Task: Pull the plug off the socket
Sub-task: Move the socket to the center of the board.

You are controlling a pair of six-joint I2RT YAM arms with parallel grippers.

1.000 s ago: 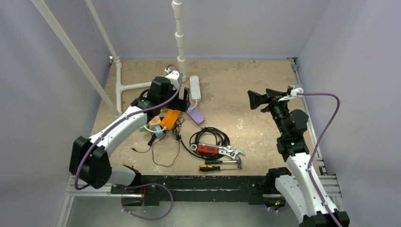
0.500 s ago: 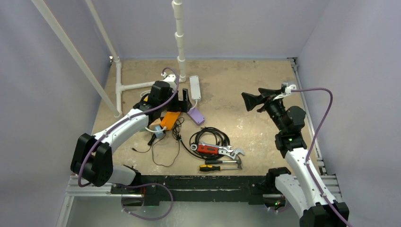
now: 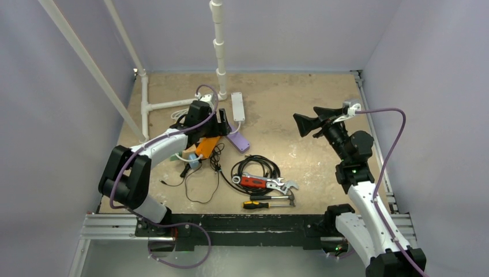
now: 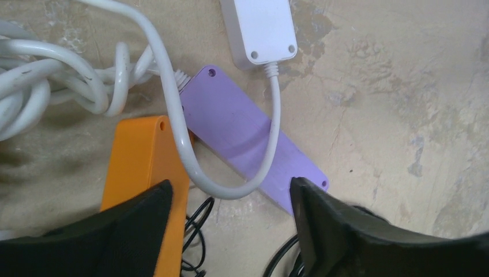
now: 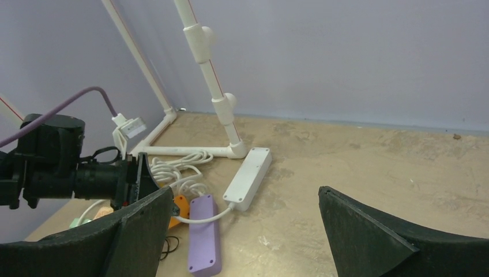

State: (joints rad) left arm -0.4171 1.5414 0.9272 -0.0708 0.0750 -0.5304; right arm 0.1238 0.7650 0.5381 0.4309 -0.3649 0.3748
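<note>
Overhead, the left gripper (image 3: 224,123) hangs low over the tangle, with the purple power strip (image 3: 239,141) at its 5 o'clock and the white power strip (image 3: 237,107) at 1 o'clock. The right gripper (image 3: 304,118) sits well apart toward 3 o'clock, up in the air.

In the left wrist view, the 2 fingers are spread with a white cord's loop between their tips. The cord (image 4: 271,133) loops across the purple strip, beside an orange strip (image 4: 144,156). I cannot make out the plug.

In the right wrist view, the jaws gape wide and empty.
</note>
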